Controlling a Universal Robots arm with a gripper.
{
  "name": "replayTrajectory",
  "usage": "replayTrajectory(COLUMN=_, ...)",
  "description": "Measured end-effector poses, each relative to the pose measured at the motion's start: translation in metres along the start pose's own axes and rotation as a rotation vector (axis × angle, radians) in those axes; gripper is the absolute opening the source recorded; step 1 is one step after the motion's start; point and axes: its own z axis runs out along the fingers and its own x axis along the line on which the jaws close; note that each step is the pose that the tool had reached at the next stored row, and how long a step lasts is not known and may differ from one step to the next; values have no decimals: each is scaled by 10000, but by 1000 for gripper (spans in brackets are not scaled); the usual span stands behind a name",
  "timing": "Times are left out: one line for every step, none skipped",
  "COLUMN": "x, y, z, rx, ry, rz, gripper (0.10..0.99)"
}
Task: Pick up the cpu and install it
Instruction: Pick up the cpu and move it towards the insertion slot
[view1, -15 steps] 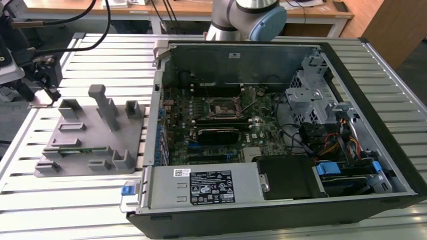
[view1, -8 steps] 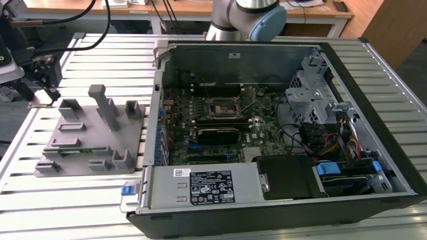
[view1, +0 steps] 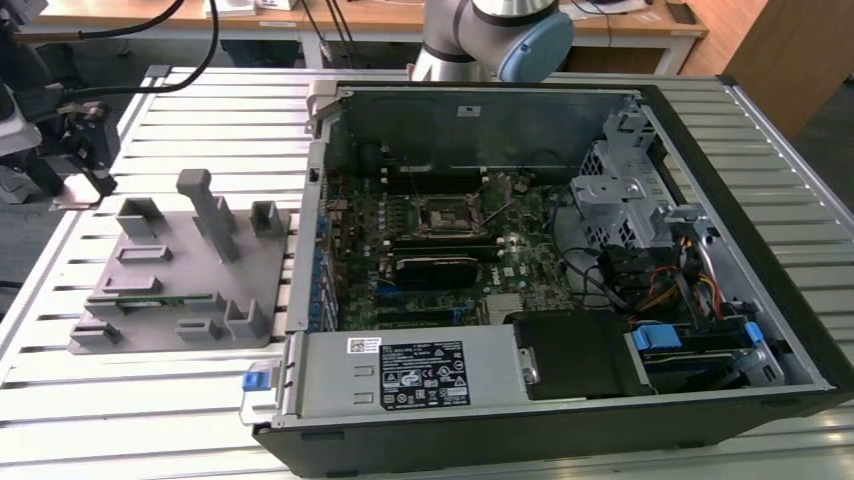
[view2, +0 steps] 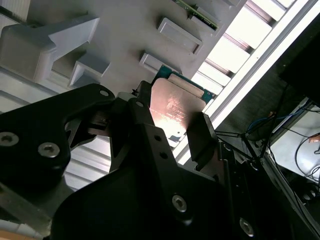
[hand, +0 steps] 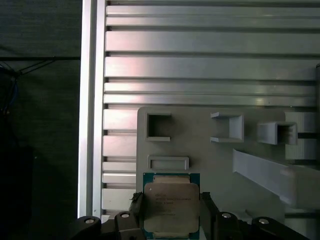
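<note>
In both wrist views my gripper is shut on the cpu, a flat square chip with a silvery top and a thin green rim. One black finger presses each side of it. The cpu hangs above the grey fixture, near that plate's corner and the table's edge. In the exterior view the grey fixture lies left of the open computer case. The dark square socket with its metal frame sits in the middle of the motherboard.
The open black computer case takes up the exterior view's right, with cables, a drive cage and a power supply inside. The slatted aluminium table ends at a rail, with dark floor beyond. Dark gear with cables stands at the exterior view's left edge.
</note>
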Motion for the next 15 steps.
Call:
replayTrajectory(x=0, y=0, z=-1, rx=0, ry=0, rz=0, gripper=533)
replayTrajectory(x=0, y=0, z=-2, rx=-1, ry=-1, rz=0, gripper=533)
replayTrajectory(x=0, y=0, z=-3, rx=0, ry=0, rz=1, gripper=533)
replayTrajectory(x=0, y=0, z=-4, rx=0, ry=0, rz=1, gripper=533)
replayTrajectory(x=0, y=0, z=-5, rx=0, ry=0, rz=0, gripper=533)
replayTrajectory(x=0, y=0, z=-7, rx=0, ry=0, rz=0, gripper=533)
replayTrajectory(x=0, y=0, z=-11, rx=1, ry=1, rz=0, gripper=533)
replayTrajectory(x=1, y=0, z=-17, rx=2, ry=4, rz=0, gripper=533)
replayTrajectory(x=0, y=1, z=-21, rx=1, ry=3, rz=-1, gripper=533)
replayTrajectory(x=0, y=1, z=-33, rx=1, ry=2, rz=-1, gripper=533)
replayTrajectory(x=1, y=2, z=-53, rx=0, ry=0, rz=0, gripper=533)
replayTrajectory(x=1, y=4, z=-82, rx=0, ry=1, rz=1, gripper=533)
replayTrajectory(x=1, y=7, z=-116, rx=0, ry=-1, rz=1, gripper=533)
replayTrajectory(x=2, y=12, z=-155, rx=0, ry=0, rz=1, gripper=533)
replayTrajectory(x=3, y=16, z=-193, rx=0, ry=1, rz=2, gripper=533)
